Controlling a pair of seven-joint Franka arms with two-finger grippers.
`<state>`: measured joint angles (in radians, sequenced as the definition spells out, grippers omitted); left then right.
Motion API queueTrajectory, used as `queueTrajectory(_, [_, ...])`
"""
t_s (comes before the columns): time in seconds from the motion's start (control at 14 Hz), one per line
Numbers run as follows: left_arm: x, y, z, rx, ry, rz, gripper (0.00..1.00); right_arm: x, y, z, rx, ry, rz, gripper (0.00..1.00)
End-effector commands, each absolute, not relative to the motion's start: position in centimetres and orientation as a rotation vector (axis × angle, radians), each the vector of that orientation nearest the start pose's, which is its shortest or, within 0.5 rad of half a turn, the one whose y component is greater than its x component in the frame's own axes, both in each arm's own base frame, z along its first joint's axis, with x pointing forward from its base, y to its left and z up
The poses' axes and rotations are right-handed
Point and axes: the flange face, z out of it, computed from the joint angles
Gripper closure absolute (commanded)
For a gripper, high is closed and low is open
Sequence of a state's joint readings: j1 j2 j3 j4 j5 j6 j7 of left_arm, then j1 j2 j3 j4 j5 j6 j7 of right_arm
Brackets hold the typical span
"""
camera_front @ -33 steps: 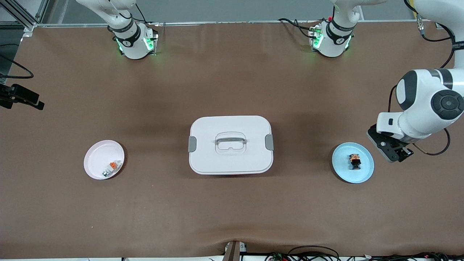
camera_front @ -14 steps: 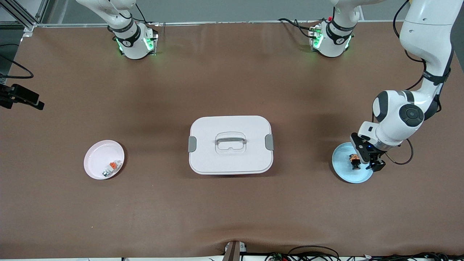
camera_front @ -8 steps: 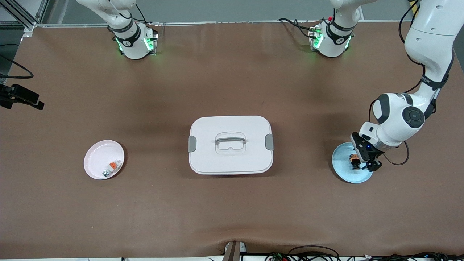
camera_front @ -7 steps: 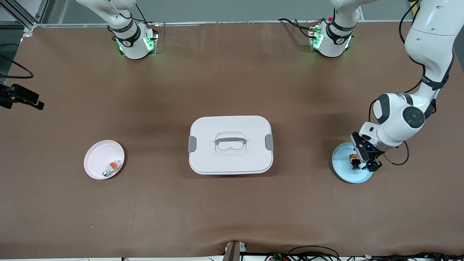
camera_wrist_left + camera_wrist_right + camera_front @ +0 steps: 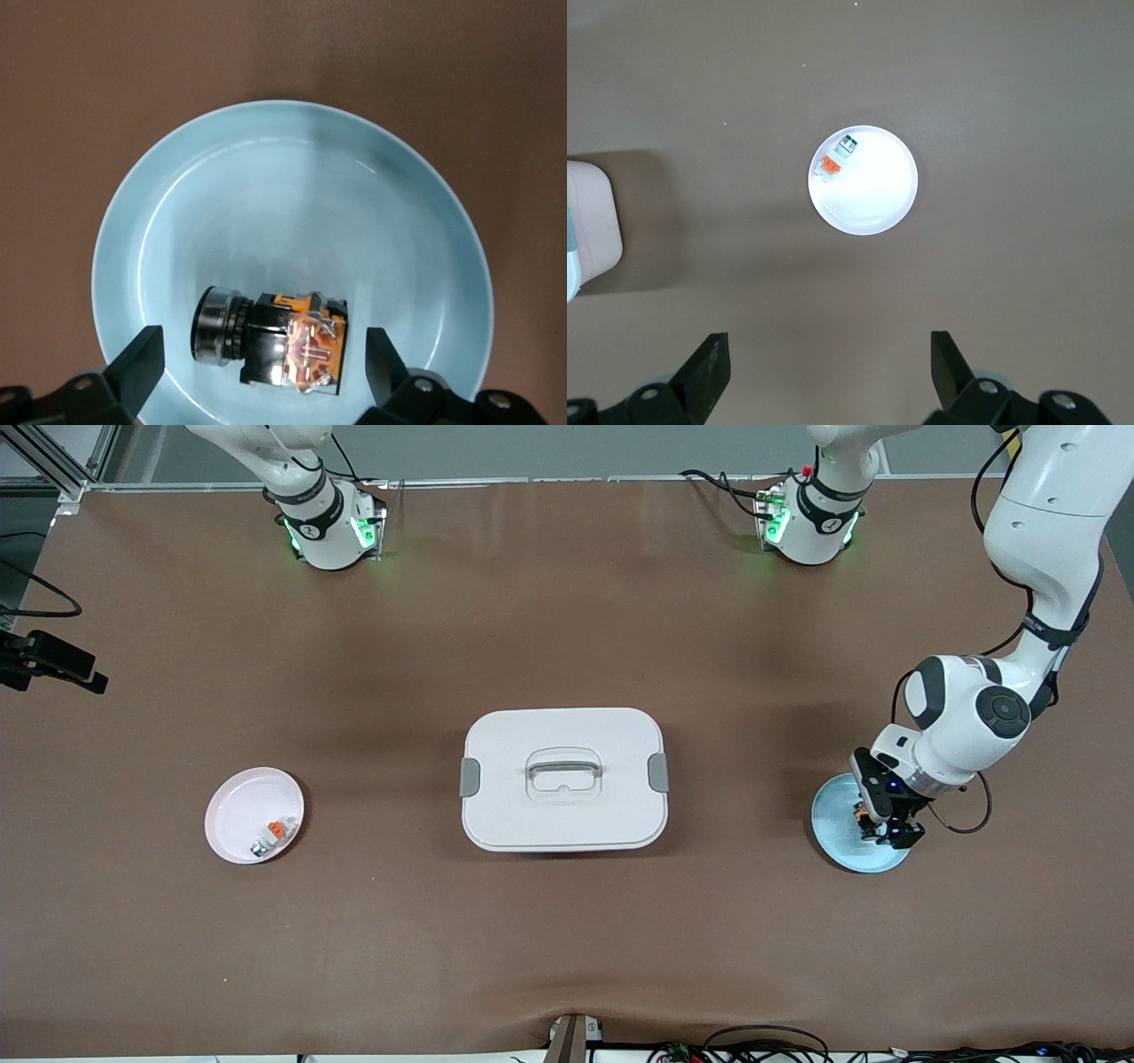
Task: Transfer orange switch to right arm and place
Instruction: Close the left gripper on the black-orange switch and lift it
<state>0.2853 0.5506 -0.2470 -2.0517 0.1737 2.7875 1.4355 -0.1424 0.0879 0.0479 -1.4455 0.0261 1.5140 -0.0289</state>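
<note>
The table centre is occupied by the box, lid shut, handle raised slightly above it. Bare table is left all round the box, toward the pink dish at the right arm's end and the blue dish at the left arm's end. The switch is flanked, untouched, by the spread left gripper.

Both arms have glossy white shells with dark grey joint bands and round caps, bases lit green, thin black cables looped along the left arm, and a black tool with blunt fingers.
</note>
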Motion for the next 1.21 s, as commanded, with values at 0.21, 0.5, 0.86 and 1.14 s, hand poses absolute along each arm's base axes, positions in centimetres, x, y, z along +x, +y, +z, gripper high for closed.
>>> queueTrajectory(0.21, [62.3,1.9,19.0,-2.154,2.094,-0.306,0.0,57.5,-5.4,63.2,-3.096,0.101,0.026,0.0])
queueTrajectory(0.5, [62.5,1.8,18.1,-2.158,2.1,-0.307,0.0,57.5,-5.4,63.2,-3.096,0.101,0.026,0.0])
queueTrajectory(0.86, [62.4,1.5,17.5,-2.14,2.117,-0.308,0.06,57.5,-5.4,63.2,-3.096,0.101,0.026,0.0])
queueTrajectory(1.14, [62.3,1.5,16.8,-2.144,2.112,-0.32,0.47,57.5,-5.4,63.2,-3.096,0.099,0.026,0.0])
